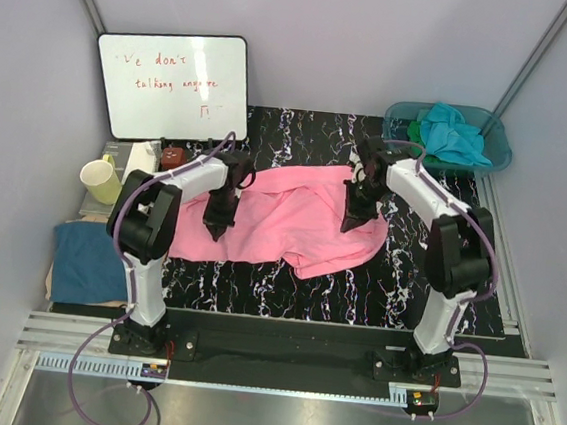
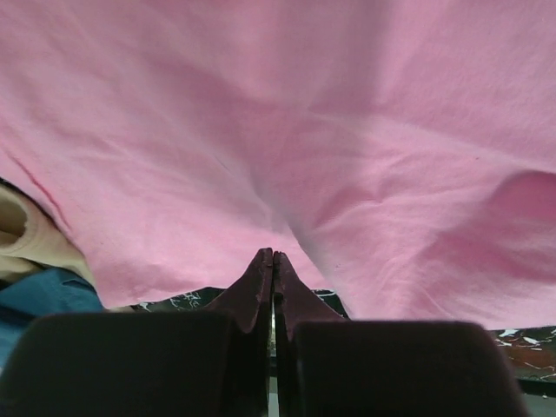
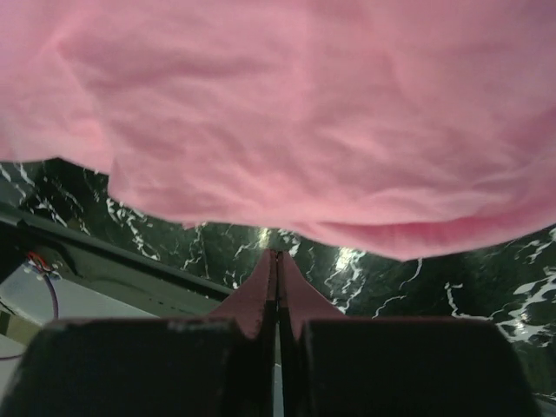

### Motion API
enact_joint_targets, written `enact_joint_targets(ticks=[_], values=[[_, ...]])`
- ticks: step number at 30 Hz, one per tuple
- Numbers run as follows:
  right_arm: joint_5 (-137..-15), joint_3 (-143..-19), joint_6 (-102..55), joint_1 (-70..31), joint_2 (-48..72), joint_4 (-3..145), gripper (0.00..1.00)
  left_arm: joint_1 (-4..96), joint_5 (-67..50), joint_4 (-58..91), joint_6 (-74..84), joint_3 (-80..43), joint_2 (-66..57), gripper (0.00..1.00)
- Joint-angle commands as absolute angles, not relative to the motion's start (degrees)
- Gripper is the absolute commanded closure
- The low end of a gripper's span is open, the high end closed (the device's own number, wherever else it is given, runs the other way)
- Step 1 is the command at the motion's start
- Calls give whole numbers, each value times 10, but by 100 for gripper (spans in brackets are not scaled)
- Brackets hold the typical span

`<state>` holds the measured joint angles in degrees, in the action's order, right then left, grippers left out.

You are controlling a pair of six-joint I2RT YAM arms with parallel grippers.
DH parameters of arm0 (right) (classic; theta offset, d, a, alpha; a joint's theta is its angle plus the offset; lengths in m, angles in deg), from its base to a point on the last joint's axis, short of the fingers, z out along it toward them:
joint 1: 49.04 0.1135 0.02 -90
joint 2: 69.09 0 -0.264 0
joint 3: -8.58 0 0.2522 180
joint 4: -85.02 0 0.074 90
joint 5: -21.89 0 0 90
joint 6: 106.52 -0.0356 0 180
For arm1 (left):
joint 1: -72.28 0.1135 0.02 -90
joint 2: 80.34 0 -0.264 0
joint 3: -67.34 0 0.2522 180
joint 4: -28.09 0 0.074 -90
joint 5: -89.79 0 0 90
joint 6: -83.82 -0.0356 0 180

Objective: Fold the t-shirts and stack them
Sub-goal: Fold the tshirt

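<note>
A bright pink t-shirt (image 1: 283, 218) lies spread and rumpled across the middle of the black marbled table (image 1: 297, 284). My left gripper (image 1: 214, 228) is at its left part. In the left wrist view the jaws (image 2: 273, 254) are shut and the pink cloth (image 2: 304, 130) puckers into their tips. My right gripper (image 1: 350, 224) is over the shirt's right part. In the right wrist view its jaws (image 3: 278, 254) are shut, with bare marble between the tips and the pink cloth's edge (image 3: 304, 104). Turquoise shirts (image 1: 454, 134) lie in a teal basin (image 1: 404, 112). A dark blue shirt (image 1: 88, 264) lies folded at the left.
A whiteboard (image 1: 172, 83) leans at the back left. A pale mug (image 1: 101, 180) and small items stand beside the table's left edge. Grey walls close in on both sides. The table's front rail (image 3: 113, 261) shows in the right wrist view.
</note>
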<state>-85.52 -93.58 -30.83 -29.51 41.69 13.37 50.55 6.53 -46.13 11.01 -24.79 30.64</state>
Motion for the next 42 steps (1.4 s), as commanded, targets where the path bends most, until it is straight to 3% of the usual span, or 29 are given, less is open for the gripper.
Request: enact_joint_targets(ticks=[1,7,9,10,14,21,32,42], values=[[-891,-890,-322,-247,320,126,100,504,47,-448,125,-236,313,100],[-900,-837,-340,-181,298,124,97,504,41,-449,131,-253,365,100],[-897,-807,-347,-161,295,125,80,504,41,-447,133,-254,376,100],[-889,-797,-353,-154,291,128,62,504,43,-447,133,-254,380,100],[-866,-752,-367,-135,279,151,45,504,42,-442,139,-250,392,100],[-852,-720,-404,-116,273,234,46,504,39,-440,143,-246,393,100],[-826,-773,-417,-17,364,295,46,504,41,-432,147,-228,381,100],[-702,-817,-396,18,424,293,51,504,36,-425,149,-215,379,100]])
